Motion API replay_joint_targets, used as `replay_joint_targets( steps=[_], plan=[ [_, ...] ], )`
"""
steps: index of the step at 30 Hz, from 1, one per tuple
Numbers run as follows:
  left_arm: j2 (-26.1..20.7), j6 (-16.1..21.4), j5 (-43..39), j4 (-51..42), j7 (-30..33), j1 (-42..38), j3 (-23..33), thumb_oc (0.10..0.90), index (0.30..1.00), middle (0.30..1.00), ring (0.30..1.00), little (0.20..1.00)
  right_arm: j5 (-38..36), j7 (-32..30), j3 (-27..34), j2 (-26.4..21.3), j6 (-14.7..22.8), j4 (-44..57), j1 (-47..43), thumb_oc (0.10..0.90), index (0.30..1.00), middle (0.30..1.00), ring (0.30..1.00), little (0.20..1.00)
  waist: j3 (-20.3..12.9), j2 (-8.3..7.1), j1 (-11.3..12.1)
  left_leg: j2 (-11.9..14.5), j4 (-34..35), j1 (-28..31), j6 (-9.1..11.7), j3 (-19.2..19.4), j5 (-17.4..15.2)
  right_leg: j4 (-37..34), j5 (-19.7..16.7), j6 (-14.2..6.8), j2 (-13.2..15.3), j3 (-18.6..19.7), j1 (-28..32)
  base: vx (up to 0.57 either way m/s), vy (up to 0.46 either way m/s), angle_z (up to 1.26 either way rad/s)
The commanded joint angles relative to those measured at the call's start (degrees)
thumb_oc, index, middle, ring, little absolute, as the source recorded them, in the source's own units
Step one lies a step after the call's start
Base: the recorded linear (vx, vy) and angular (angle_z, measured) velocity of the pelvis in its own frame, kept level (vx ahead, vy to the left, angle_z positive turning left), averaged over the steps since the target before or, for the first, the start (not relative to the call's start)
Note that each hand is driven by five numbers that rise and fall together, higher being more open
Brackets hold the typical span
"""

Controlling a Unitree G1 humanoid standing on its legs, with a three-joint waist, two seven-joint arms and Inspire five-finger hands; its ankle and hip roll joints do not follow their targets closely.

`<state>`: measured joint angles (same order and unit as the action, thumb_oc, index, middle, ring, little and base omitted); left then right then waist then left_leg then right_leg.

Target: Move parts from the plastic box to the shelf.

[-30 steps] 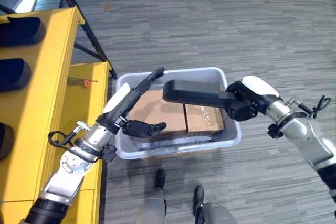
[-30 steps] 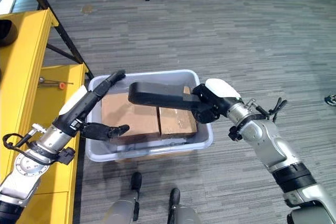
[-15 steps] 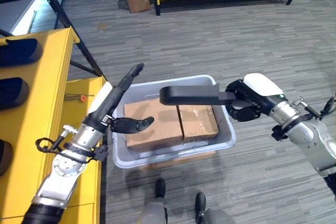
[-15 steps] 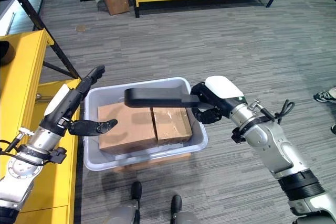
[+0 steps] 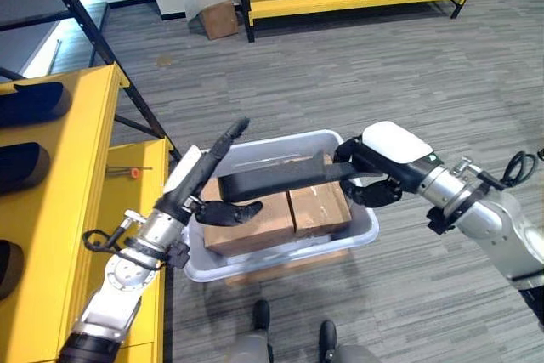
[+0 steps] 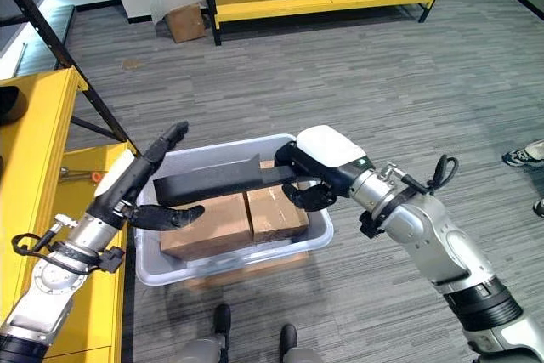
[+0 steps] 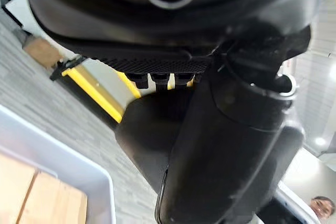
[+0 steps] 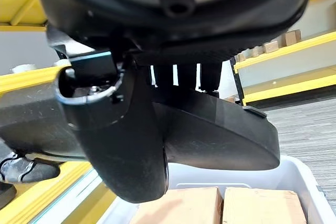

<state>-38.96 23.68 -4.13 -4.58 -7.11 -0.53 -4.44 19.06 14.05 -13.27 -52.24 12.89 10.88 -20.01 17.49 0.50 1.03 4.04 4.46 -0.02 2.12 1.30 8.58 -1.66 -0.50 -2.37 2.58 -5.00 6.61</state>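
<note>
Above the plastic box (image 6: 314, 231), my right robot hand (image 6: 316, 172) is curled around one end of a long black part (image 6: 212, 182), holding it over two cardboard boxes (image 6: 238, 218). My left robot hand (image 6: 140, 184) is open just beside the part's free end. Yellow shelf (image 5: 51, 210) stands left of it.
</note>
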Motion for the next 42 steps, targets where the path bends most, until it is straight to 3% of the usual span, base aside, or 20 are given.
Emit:
replay_joint_targets(
  steps=[1,7,12,20,21,22,42],
  plan=[
    [1.84,3.99,-0.54,-1.11,1.41,-1.79,0.24,0.900,1.000,1.000,1.000,1.000,-4.90,-2.74,-1.82,2.34,3.29,6.41,-5.84,0.400,0.300,0.300,0.300,0.300,-8.01,-2.18,-0.14,5.19,-0.18,3.09,3.19,0.14,-4.71,2.07,2.03,-1.43,2.36,1.09,-2.23,0.00,0.000,0.00],
    [1.64,3.56,2.34,0.18,3.71,-2.41,-1.19,0.900,1.000,1.000,1.000,1.000,-5.37,-3.17,-2.97,3.03,3.58,7.81,-6.93,0.400,0.300,0.300,0.300,0.300,-8.62,-2.07,-0.23,5.23,-0.34,3.57,3.22,0.27,-4.89,2.11,2.23,-1.26,2.25,1.15,-1.69,0.00,0.000,0.00],
    [1.69,3.42,0.71,1.08,2.02,-1.91,-1.15,0.900,1.000,1.000,1.000,1.000,-5.81,-3.59,-3.27,3.29,3.07,8.39,-8.10,0.400,0.300,0.300,0.300,0.300,-8.82,-2.01,-0.12,5.21,-0.32,3.69,3.25,0.34,-5.04,1.82,2.21,-1.20,2.28,1.17,-1.53,0.00,0.000,0.00],
    [2.46,2.75,4.87,2.35,4.84,-1.57,-1.92,0.900,1.000,1.000,1.000,1.000,-8.23,-2.83,-2.55,3.72,5.41,10.66,-8.10,0.400,0.300,0.300,0.300,0.300,-9.11,-1.89,-0.37,5.35,-0.22,3.86,3.26,0.46,-5.05,1.75,2.36,-1.08,2.15,1.28,-1.39,0.00,0.000,0.00],
    [2.13,3.25,4.26,2.81,5.21,-1.85,-1.99,0.604,0.585,0.585,0.585,0.585,-8.67,-2.77,-2.64,3.83,5.57,10.66,-8.42,0.400,0.300,0.300,0.300,0.300,-9.14,-1.92,-0.39,5.37,-0.20,3.87,3.31,0.45,-5.04,1.73,2.32,-1.06,2.14,1.24,-1.43,0.00,0.000,0.00],
    [2.19,3.65,2.68,3.12,4.92,-2.14,-2.12,0.414,0.319,0.319,0.319,0.319,-8.98,-2.86,-2.85,3.85,5.66,10.89,-8.68,0.400,0.300,0.300,0.300,0.300,-9.21,-1.92,-0.40,5.39,-0.19,3.91,3.33,0.42,-5.08,1.74,2.36,-1.04,2.11,1.20,-1.41,0.00,0.000,0.00],
    [6.31,4.66,-3.12,3.78,2.87,-1.61,-1.55,0.400,0.300,0.300,0.300,0.300,-13.71,-4.87,-2.44,9.43,6.31,13.46,-8.23,0.400,0.300,0.300,0.300,0.300,-9.82,-1.64,-0.18,5.62,-0.36,4.28,3.40,0.19,-5.20,1.89,2.97,-0.19,1.50,1.10,-0.78,0.00,0.001,0.00]
  ],
)
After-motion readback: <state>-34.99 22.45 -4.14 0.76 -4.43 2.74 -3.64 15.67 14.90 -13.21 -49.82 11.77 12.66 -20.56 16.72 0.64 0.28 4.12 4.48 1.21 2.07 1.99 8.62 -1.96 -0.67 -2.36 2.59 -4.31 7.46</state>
